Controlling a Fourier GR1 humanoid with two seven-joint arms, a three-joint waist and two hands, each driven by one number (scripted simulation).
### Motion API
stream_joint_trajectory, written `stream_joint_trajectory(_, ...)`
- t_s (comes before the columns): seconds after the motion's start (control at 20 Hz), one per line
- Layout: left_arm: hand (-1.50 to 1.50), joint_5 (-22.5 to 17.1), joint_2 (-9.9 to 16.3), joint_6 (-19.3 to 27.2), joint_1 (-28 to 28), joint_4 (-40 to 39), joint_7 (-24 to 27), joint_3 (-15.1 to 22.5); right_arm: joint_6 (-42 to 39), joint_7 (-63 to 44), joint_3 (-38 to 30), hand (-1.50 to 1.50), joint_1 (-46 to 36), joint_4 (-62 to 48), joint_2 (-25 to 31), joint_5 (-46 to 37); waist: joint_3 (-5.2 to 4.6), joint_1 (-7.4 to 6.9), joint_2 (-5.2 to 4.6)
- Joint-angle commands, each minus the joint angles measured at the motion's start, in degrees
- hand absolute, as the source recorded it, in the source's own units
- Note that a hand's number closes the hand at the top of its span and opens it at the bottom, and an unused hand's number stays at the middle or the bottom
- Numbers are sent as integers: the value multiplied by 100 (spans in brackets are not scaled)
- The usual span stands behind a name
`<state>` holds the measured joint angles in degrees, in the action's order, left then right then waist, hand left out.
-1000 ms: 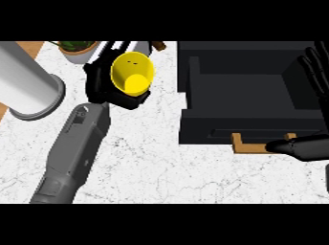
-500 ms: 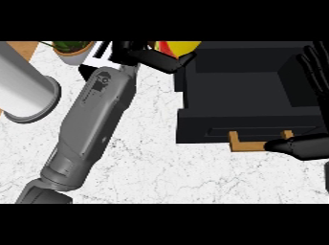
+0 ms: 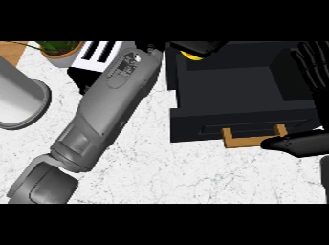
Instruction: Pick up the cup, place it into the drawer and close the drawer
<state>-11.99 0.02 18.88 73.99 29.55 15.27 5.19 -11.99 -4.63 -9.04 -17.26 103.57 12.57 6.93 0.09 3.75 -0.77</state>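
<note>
The yellow cup (image 3: 190,54) shows only as a small sliver at the top edge, over the far left corner of the open black drawer (image 3: 241,86). My left hand (image 3: 195,47) is curled round it and hides most of it; the grey left forearm stretches diagonally up from the lower left. My right hand (image 3: 321,91) stands open along the drawer's right side, fingers straight and pointing up, thumb lying next to the wooden drawer handle (image 3: 256,137).
A grey cylinder (image 3: 10,100) stands at the left. A potted plant (image 3: 58,50) and a white toaster (image 3: 100,55) sit at the back left. White marble counter (image 3: 181,172) spreads in front of the drawer.
My left arm has swung right and farther back, carrying the yellow cup from the counter left of the drawer to above the drawer's far left corner. The right hand has stayed put.
</note>
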Motion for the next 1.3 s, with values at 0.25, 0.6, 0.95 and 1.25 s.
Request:
stream_joint_trajectory(0.25,150,-305,-2,-379,167,-1203,-191,924,-96,-17,-10,-150,-364,-175,48,145,3,341,-118)
stream_joint_trajectory(0.6,-150,-467,-2,-395,200,-1320,-371,1517,-176,41,210,-150,-485,-245,-64,133,6,661,-183)
stream_joint_trajectory(0.95,-150,-1364,-2,-339,-91,-865,165,1249,-775,-113,735,-150,-661,-122,-278,744,-5,894,-221)
stream_joint_trajectory(1.25,-150,-2011,-2,-565,-346,-513,1034,1108,-1807,-417,1322,150,-728,-176,-26,1322,-14,730,-187)
